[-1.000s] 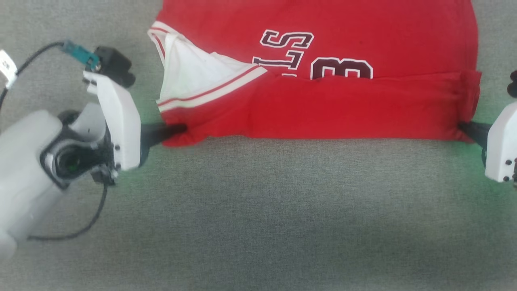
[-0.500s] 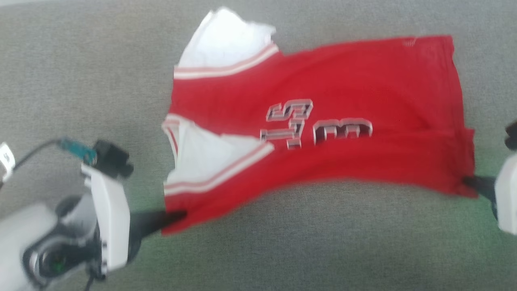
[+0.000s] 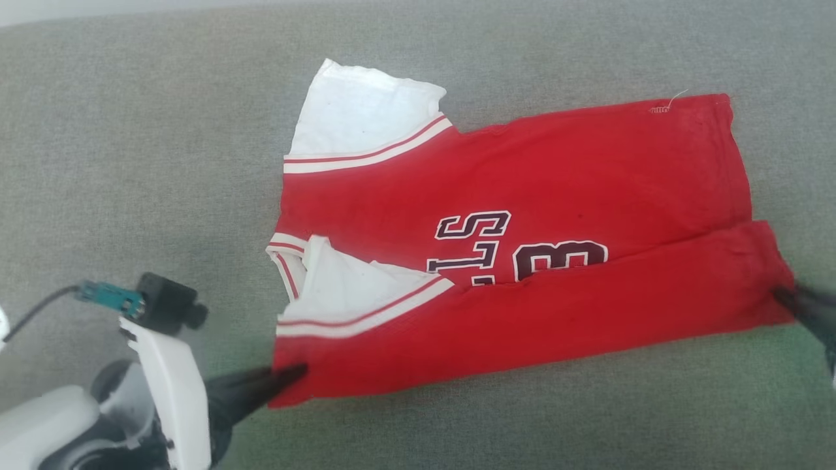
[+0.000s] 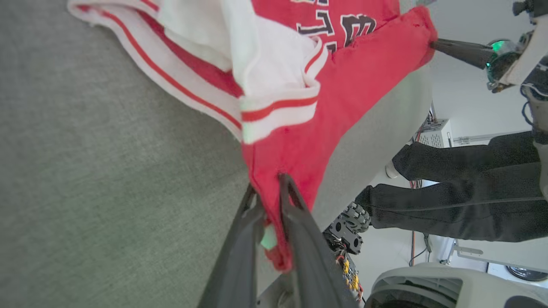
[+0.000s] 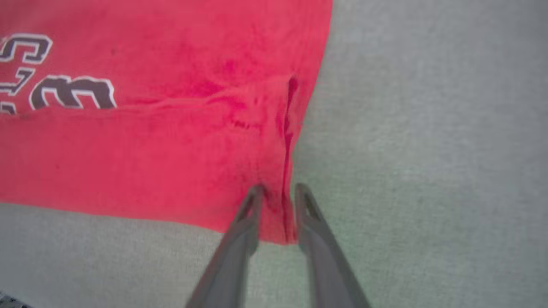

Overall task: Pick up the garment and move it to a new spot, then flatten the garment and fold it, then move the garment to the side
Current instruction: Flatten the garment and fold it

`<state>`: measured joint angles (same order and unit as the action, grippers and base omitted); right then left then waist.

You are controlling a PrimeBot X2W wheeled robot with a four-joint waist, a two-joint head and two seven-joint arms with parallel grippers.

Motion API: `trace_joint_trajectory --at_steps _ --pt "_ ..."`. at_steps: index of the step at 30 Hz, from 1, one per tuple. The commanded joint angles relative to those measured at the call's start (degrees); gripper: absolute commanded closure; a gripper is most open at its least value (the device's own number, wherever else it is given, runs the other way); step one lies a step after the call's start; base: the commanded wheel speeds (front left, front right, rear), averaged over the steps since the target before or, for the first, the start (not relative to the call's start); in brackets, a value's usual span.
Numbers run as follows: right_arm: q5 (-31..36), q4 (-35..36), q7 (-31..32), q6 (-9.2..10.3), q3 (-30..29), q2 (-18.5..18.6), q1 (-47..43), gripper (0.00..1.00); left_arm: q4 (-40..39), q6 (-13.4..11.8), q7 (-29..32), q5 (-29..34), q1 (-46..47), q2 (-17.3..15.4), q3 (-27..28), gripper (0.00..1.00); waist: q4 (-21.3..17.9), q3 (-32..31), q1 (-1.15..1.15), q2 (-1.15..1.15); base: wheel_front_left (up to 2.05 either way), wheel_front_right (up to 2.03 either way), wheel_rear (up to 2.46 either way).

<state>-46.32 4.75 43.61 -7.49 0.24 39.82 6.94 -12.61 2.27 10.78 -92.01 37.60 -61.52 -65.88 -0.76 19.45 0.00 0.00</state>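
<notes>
Desk (image 3: pixel 130 130): grey felt-like cover, fine weave, flat, with a faint green tint along the near side. Its edge shows in the left wrist view.

One item on it: garment (image 3: pixel 555 170), a red jersey lying crosswise, neck end to the robot's left, hem to the right.
- The near long side is folded up over the chest and hides the lower part of the lettering (image 3: pixel 516 251).
- The far sleeve (image 3: pixel 362 111), white, lies spread flat on the cover.
- The near sleeve (image 3: pixel 339 287) is turned in on the red body.

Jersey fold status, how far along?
Done: garment laid out on the grey surface, near edge folded over the lettering. In hand: left gripper and right gripper each pinch one end of that fold. Left: finish folding, then move it aside.
</notes>
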Motion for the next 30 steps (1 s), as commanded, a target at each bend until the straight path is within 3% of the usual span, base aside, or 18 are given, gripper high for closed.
trace_joint_trajectory --at_steps 1,7,13,18,22,26,30 --pt "0.92 0.21 -1.79 0.0 -0.78 -0.42 0.45 0.0 0.41 -0.1 -0.99 0.53 -0.36 -0.18 0.67 0.0 -0.18 -0.06 0.0 0.0 0.0 0.0 0.0" --pt "6.52 1.11 -15.95 0.0 -2.4 -3.9 4.44 0.0 4.57 -1.09 -10.64 0.94 1.63 0.36 6.25 0.0 -1.29 0.11 0.0 0.0 0.0 0.0 0.0" --pt "13.43 -1.55 -30.63 0.0 0.12 -11.35 9.68 0.0 15.24 -2.94 -22.25 5.14 3.52 3.77 10.79 0.0 -4.6 1.05 0.0 0.0 0.0 0.0 0.0" --pt "17.24 -2.26 -40.35 0.0 1.16 -17.61 12.58 0.0 25.32 -3.59 -24.46 9.57 9.2 7.3 13.35 0.0 -7.59 2.74 0.0 0.0 0.0 0.0 0.0" --pt "18.53 -2.11 -45.17 0.0 2.59 -21.07 14.08 0.0 33.14 -4.32 -20.78 13.27 17.21 9.43 12.87 0.0 -10.12 4.46 0.0 0.0 0.0 0.0 0.0" --pt "19.27 -2.2 -47.22 0.0 5.14 -22.86 15.51 0.0 43.09 -2.7 -9.0 16.68 28.8 12.48 10.3 0.0 -13.29 7.14 0.0 0.0 0.0 0.0 0.0" --pt "18.98 -2.59 -47.73 0.0 6.03 -23.56 15.95 0.0 50.41 -2.22 5.16 14.98 35.87 15.38 8.06 0.0 -15.29 8.78 0.0 0.0 0.0 0.0 0.0"
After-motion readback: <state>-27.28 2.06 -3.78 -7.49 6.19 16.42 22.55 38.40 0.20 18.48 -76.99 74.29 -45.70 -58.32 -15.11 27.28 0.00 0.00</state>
